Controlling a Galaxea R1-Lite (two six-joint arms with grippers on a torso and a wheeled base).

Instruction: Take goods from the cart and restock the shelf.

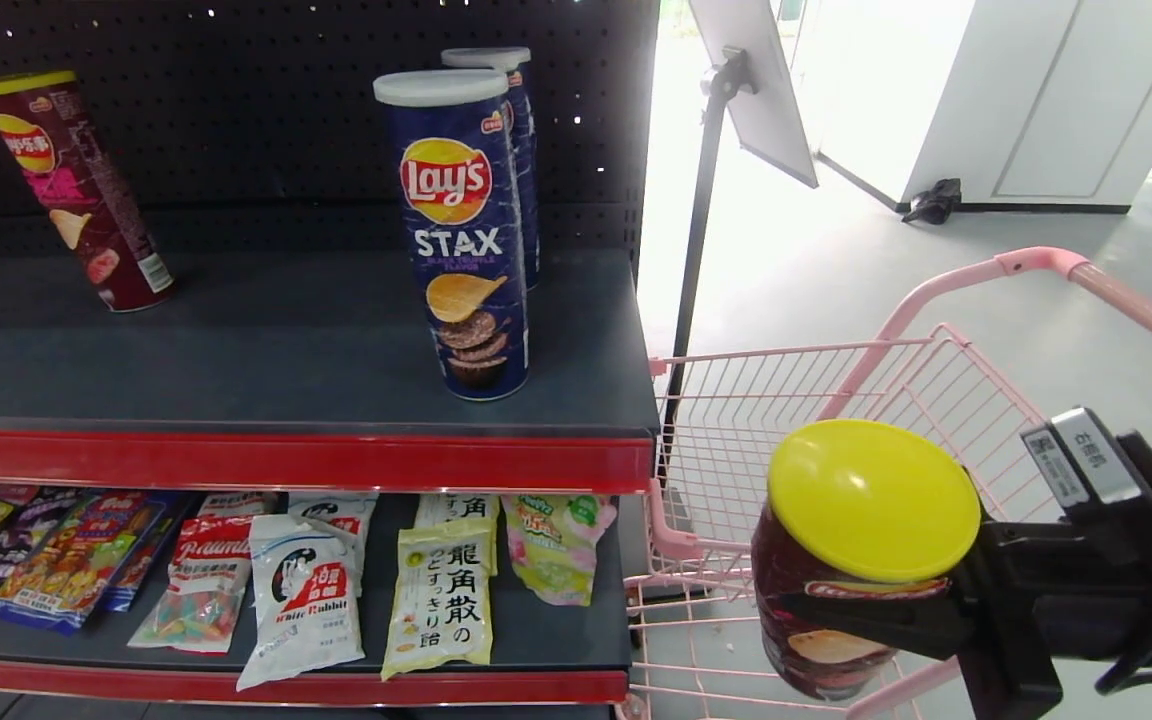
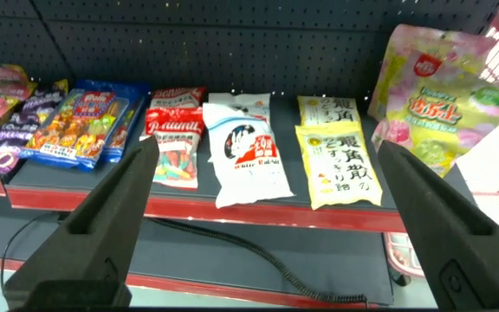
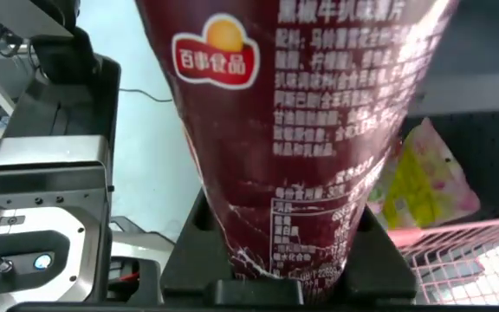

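My right gripper [image 1: 851, 615] is shut on a maroon chips can [image 1: 841, 600] with a yellow lid, held upright over the pink cart [image 1: 936, 300], to the right of the shelf. In the right wrist view the can [image 3: 310, 130] stands between the black fingers [image 3: 202, 251]. On the top shelf board [image 1: 266, 350] stand a matching maroon can [image 1: 76, 190] at the far left and a blue chips can [image 1: 464, 240] near the right end, with another blue can [image 1: 519, 150] behind it. My left gripper [image 2: 267, 234] is open, facing the lower shelf's snack bags.
The lower shelf [image 1: 536, 630] holds several snack bags, such as a white bag [image 2: 245, 152] and a yellow bag [image 2: 336, 160]. A green bag [image 2: 440, 95] lies at its right end. A black stand with a white panel [image 1: 756, 80] rises between shelf and cart.
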